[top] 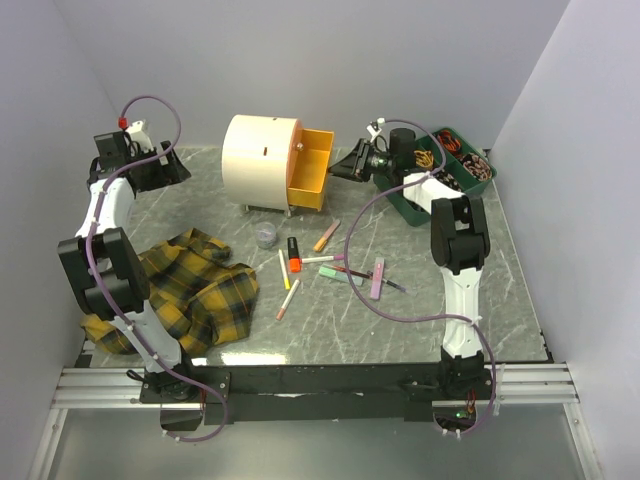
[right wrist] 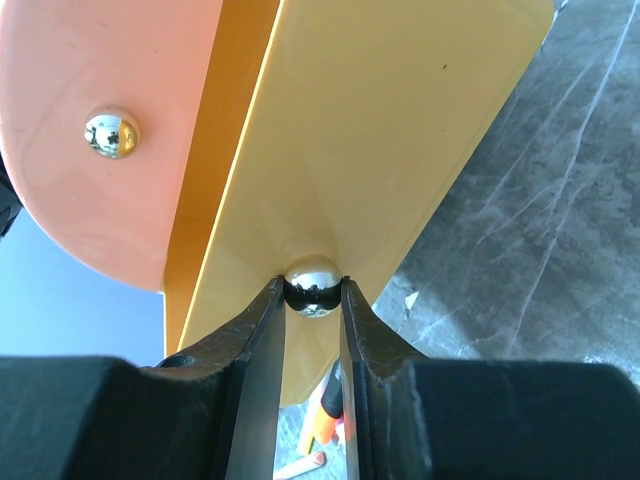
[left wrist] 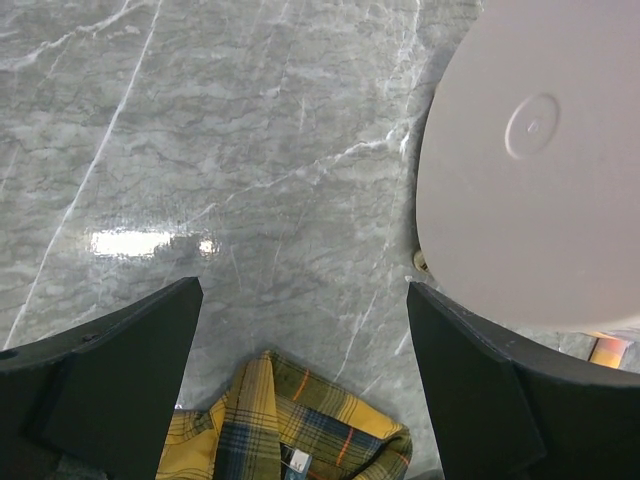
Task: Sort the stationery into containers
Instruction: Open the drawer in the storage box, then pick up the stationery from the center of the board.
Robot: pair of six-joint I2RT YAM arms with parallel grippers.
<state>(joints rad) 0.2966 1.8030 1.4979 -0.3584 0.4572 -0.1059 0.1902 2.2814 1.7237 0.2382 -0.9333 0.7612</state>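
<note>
From the top, the cream drum chest (top: 260,160) stands at the back of the counter (top: 480,300), its yellow drawer (top: 312,172) pulled out to the right. The right pincer (top: 345,165) sits at that drawer's front. The left pincer (top: 172,168) hangs left of the chest. Pens and markers (top: 330,268) lie loose in front of the chest. A clear pot (top: 266,236) and an orange highlighter (top: 294,250) lie with them. A plaid cloth (top: 190,290) is on the left and a green tray (top: 405,205) on the right.

The left wrist view shows the left pincer (left wrist: 300,290) spread wide over bare counter (left wrist: 200,120), holding nothing. The chest's round cream end (left wrist: 540,170) is just to its right.

The right wrist view shows the right pincer (right wrist: 313,297) nipped on the yellow drawer's silver knob (right wrist: 313,283), a fingertip (right wrist: 262,320) against each side. The chest's round peach end (right wrist: 80,60) is alongside.
</note>
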